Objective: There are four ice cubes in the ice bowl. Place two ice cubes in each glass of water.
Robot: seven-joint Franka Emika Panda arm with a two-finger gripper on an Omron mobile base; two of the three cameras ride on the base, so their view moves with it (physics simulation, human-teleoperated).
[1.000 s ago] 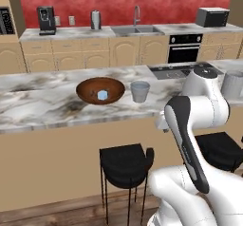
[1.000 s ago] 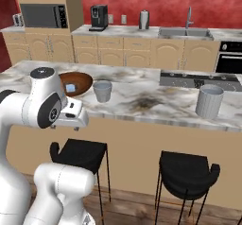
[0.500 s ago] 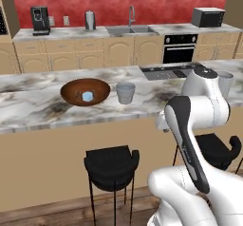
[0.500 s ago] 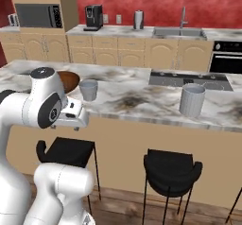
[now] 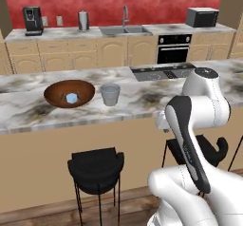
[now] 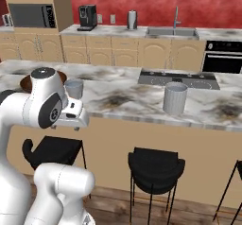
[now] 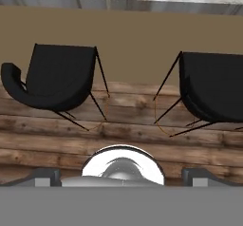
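The dark wooden ice bowl [image 5: 57,92] sits on the marble island with a pale ice cube [image 5: 71,98] showing inside it. Just right of the bowl stands one glass of water [image 5: 110,94], also seen as the short tumbler [image 6: 73,88] beside my arm. The taller glass of water [image 6: 175,98] stands further right, near the island's front edge. In the right base view my arm covers most of the ice bowl [image 6: 24,82]. My gripper [image 7: 122,176] hangs in front of the island above counter height, pointing at the floor. Its fingertips [image 7: 45,175] are far apart with nothing between them.
Black stools [image 5: 96,165] [image 6: 156,167] stand under the island's overhang; two [image 7: 52,80] [image 7: 213,85] lie below the hand on the wooden floor. A cooktop [image 6: 179,79] is set into the island. A steel kettle [image 5: 83,20], sink and coffee machine line the back counter.
The whole scene has slid left in both base views, so the base has driven to the right along the island. The arm's pose and the open jaws look the same.
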